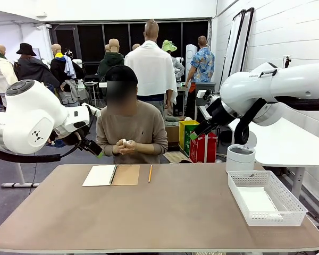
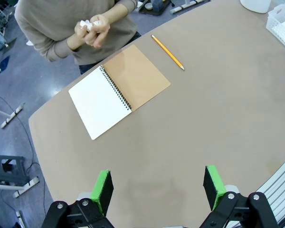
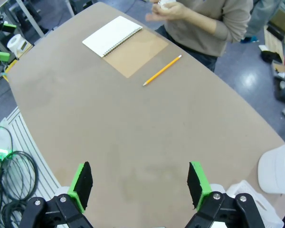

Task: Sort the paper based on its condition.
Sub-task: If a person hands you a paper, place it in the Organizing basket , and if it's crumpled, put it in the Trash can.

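**Crumpled sheet not yet handed over**

Brown worktop (image 1: 165, 212) lies mostly bare. At upper centre of the front frame, the paper (image 1: 124, 141) is a small white wad squeezed between the person's hands (image 1: 126, 147), above the open notebook (image 1: 110, 175) and pencil (image 1: 150, 173). Both the left claw (image 2: 156, 186) and right claw (image 3: 138, 184) hang wide, holding nothing. Risk: a wad that small could slip the pads, or land wrongly in the basket (image 1: 266, 199) at lower right.

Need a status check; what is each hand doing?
Left hand: open, empty.
Right hand: open, empty.
Person's hands: crumpling paper.
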Robot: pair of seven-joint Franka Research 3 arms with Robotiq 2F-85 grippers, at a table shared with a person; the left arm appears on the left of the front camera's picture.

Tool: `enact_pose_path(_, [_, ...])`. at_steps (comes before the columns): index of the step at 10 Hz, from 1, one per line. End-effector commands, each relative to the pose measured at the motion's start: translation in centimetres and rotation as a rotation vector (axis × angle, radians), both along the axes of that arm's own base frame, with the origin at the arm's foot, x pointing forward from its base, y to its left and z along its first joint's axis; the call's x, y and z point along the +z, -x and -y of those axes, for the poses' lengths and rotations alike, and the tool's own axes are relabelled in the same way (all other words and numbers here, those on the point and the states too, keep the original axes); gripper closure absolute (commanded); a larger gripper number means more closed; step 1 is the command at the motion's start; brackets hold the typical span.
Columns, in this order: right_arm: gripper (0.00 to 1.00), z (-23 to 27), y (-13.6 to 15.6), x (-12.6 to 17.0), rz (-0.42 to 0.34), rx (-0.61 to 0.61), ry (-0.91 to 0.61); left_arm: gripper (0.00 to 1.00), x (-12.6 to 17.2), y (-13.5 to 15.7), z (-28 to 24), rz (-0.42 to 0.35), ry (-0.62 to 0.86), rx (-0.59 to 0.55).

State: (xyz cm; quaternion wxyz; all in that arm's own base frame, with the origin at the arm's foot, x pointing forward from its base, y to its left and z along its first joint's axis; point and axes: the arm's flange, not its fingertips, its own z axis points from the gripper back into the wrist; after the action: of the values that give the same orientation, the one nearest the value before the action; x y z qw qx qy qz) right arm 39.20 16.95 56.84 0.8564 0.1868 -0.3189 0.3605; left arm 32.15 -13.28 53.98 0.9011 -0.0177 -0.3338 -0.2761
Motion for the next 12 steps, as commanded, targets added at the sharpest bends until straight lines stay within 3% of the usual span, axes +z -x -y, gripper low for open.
enact_pose_path(1, [0.0,-0.01,0.0,0.15,-0.007,0.004,0.0,0.0,-0.05,0.03,-0.12,-0.001,0.003,0.001])
enact_pose_path(12, [0.0,-0.01,0.0,0.15,-0.007,0.004,0.0,0.0,-0.05,0.03,-0.12,-0.001,0.003,0.001])
